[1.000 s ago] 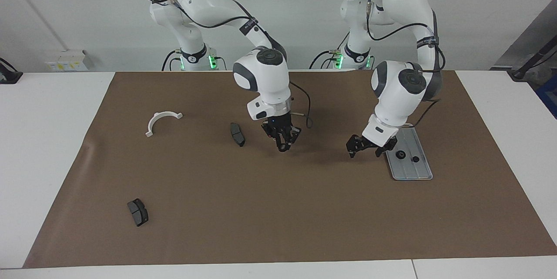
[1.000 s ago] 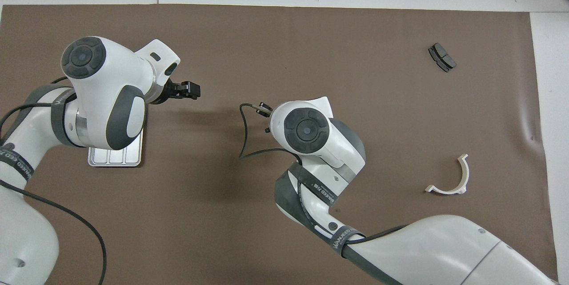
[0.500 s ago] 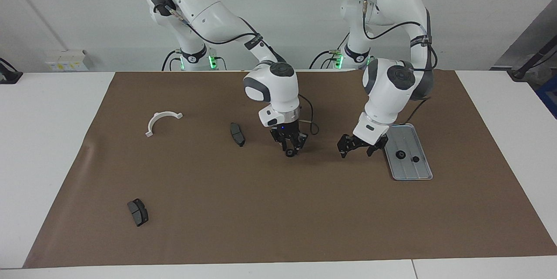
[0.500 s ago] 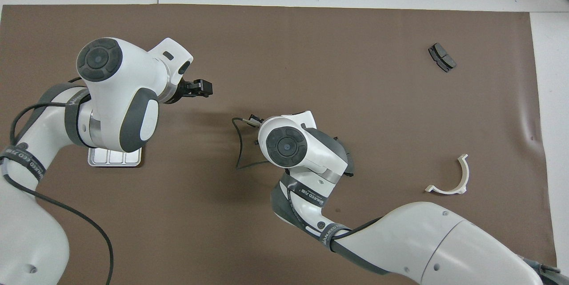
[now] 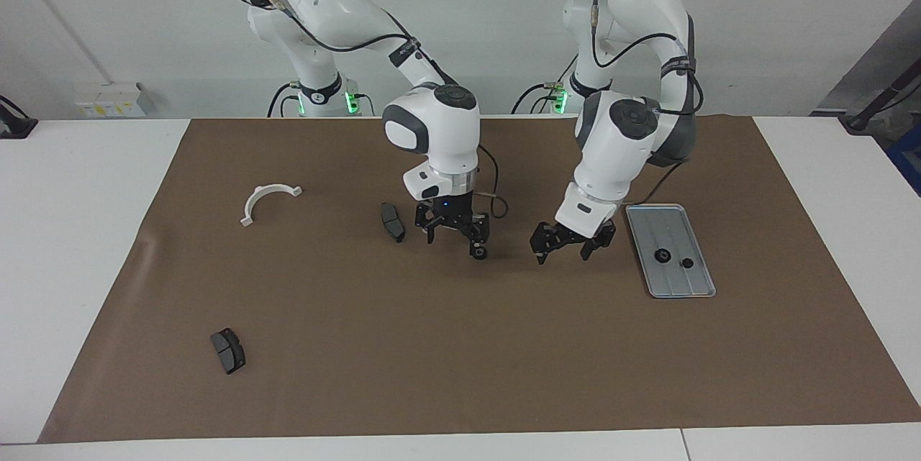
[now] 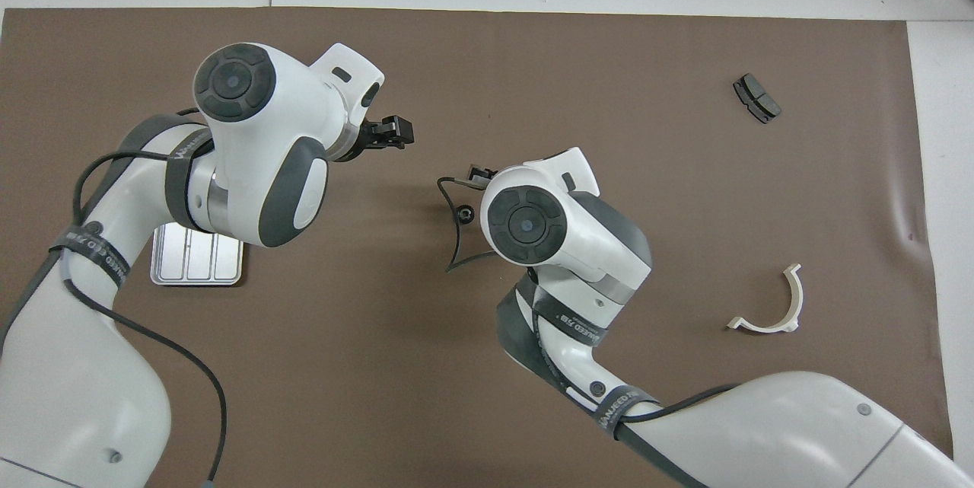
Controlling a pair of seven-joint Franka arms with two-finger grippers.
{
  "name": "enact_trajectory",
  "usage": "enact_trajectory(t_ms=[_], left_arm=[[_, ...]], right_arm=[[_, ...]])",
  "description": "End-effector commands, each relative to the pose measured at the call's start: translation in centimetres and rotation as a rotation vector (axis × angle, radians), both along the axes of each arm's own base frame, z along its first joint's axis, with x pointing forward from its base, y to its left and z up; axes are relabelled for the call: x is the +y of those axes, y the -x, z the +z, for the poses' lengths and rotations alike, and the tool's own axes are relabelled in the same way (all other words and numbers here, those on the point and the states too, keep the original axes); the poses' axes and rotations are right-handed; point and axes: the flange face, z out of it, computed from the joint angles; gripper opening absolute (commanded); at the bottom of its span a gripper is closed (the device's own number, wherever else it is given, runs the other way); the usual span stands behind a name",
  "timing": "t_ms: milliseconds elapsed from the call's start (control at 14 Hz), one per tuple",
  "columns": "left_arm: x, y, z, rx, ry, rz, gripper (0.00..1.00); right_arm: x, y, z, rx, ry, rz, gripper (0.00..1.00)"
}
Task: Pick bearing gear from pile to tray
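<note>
Spreading: right gripper (image 5: 454, 231) fingers now wide, gear (image 5: 478, 253) on mat; left gripper (image 5: 573, 246) fingers wide.

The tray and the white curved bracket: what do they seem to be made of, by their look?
The tray looks like metal, perhaps aluminium: silver-grey with a dull sheen, a low rim and pressed lengthwise grooves. The white curved bracket looks like plastic: even matt white, with small moulded feet at its ends. Neither look is proof.

Black gear (image 5: 479, 252) flat on mat, mid-table; silver tray (image 5: 694, 280) w/ two gears (image 5: 662, 255).
</note>
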Motion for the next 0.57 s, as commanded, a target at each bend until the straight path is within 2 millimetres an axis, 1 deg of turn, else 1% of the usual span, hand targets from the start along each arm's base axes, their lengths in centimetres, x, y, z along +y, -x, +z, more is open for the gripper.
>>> enact_trajectory(t_ms=[0,143,214,286,357,429,500], left_arm=[[-4.2,-0.8,-1.4,0.025,-0.018,-0.031,1.0],[-6.7,-0.4,-2.5,0.027,-0.022,-0.066,1.0],[-8.2,0.0,-3.2,0.03,-0.027,-0.085,1.0],[-9.2,0.6,-3.4,0.024,-0.038,-0.109,1.0],[-9.6,0.9,-3.6,0.013,-0.063,-0.132,0.99],[-10.4,1.4,-3.8,0.003,-0.069,-0.148,0.99],[-11.2,2.1,-4.4,0.01,-0.075,-0.163,0.98]], right_arm=[[-5.1,-1.1,3.0,0.017,0.058,0.072,1.0],[-9.5,-2.6,5.2,0.046,0.056,0.121,1.0],[-11.8,-3.1,6.1,0.068,0.064,0.147,1.0],[-14.0,-3.6,7.0,0.078,0.071,0.168,1.0],[-15.8,-3.9,7.6,0.088,0.077,0.184,1.0],[-17.7,-4.1,8.5,0.093,0.079,0.185,1.0],[-19.5,-4.2,9.5,0.101,0.066,0.178,1.0]])
